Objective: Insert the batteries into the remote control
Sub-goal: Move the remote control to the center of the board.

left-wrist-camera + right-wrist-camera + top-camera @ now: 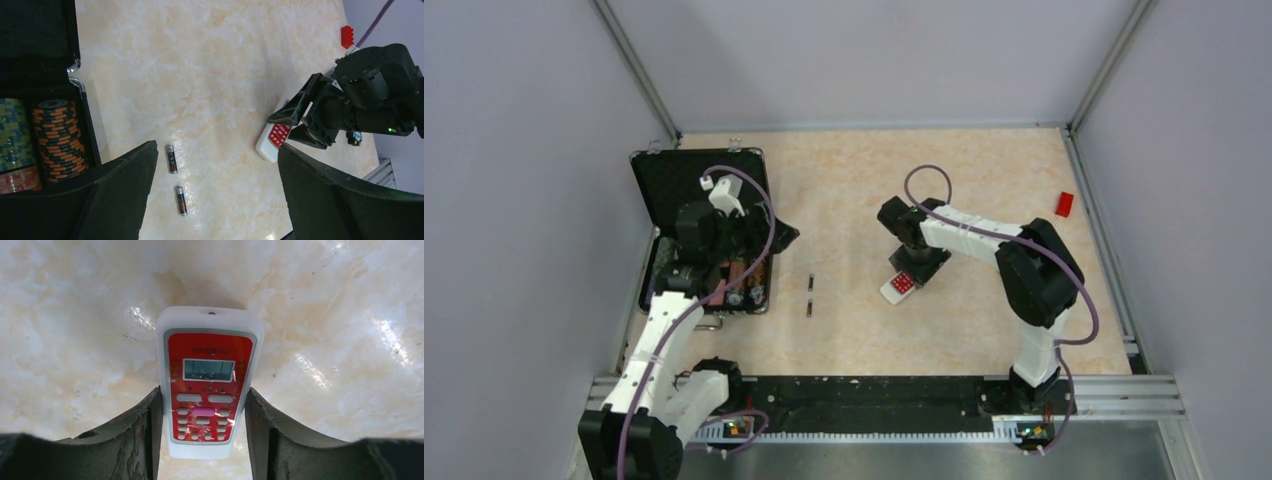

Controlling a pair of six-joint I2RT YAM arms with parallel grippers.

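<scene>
Pinched at its button end between the fingers of the right gripper (202, 405), the remote control (210, 365) lies face up on the table (75, 315). Its smooth shell could pivot or slip free when turned over to reach the battery bay. Below the left gripper (217, 165), which hangs wide open, the batteries (171, 159) lie loose and could roll away from a clumsy pinch.

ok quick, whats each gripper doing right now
Left gripper: open, holding nothing.
Right gripper: closed on the sides of the remote control.
</scene>
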